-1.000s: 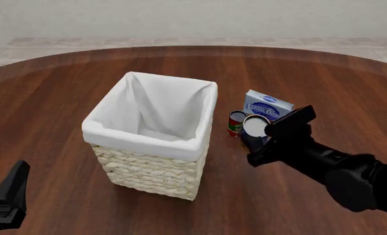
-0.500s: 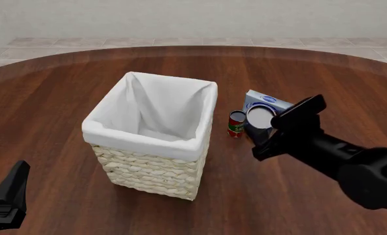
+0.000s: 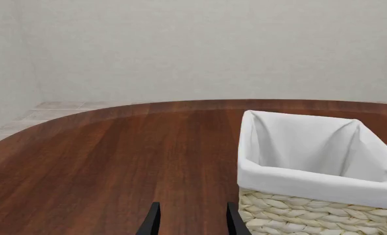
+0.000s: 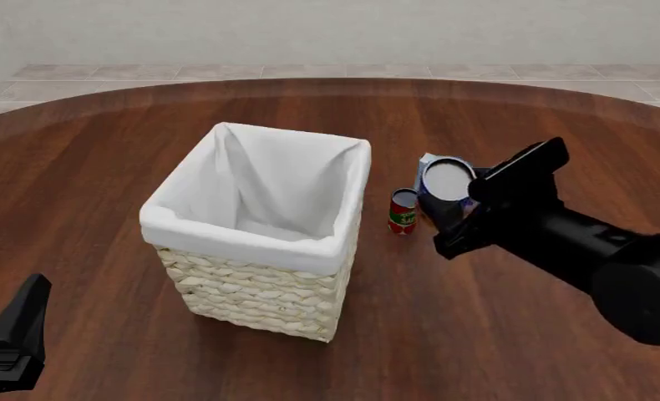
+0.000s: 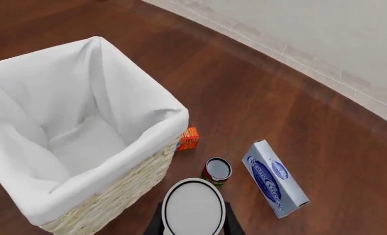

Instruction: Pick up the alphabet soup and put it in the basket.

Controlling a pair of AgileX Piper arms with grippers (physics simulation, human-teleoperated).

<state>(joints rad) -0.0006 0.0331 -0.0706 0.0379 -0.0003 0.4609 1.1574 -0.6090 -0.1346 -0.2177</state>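
Now the right gripper (image 4: 455, 219) pinches the small, silver-topped alphabet soup can (image 4: 447, 179), rigid and smooth-sided, across its wall beside the cream wicker basket (image 4: 266, 276); left jaws spread.

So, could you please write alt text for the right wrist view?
The right gripper holds the alphabet soup above a wooden table, beside the basket. On the table below lie a small red can, a blue-and-white box and a small orange item.
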